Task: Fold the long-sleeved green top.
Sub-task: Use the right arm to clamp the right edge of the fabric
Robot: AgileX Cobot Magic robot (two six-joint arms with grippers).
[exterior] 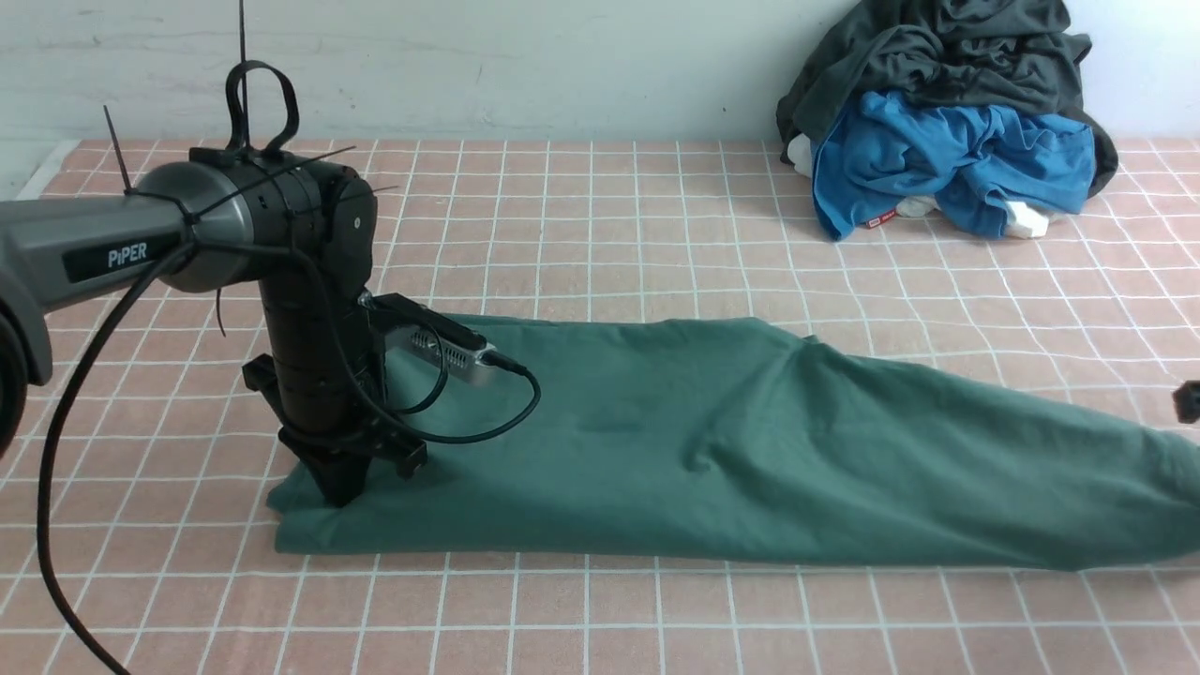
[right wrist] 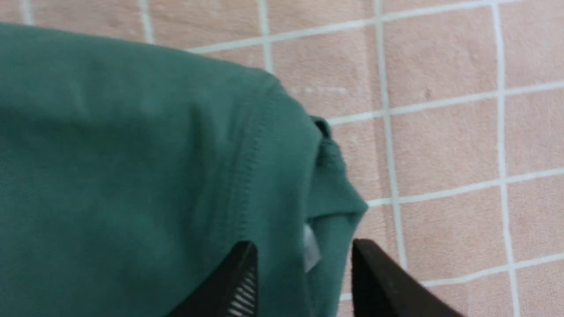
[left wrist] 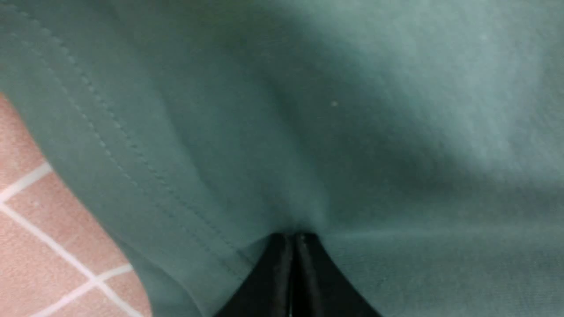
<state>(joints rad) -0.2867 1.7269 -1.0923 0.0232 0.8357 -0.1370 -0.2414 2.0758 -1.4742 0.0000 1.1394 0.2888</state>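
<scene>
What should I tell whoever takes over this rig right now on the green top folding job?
Left gripper: shut, pinching the green long-sleeved top at its left end.
Right gripper: open, jaws either side of the top's right-end edge, not holding.
Top: a long flat band across the table.
Done: apparently folded lengthwise.
Left: probably folding it end to end.

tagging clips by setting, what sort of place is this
Probably a robot lab's test bench for folding clothes: a robot arm at a green top spread on a pink checked surface, with a pile of clothes against a bare white wall.
</scene>
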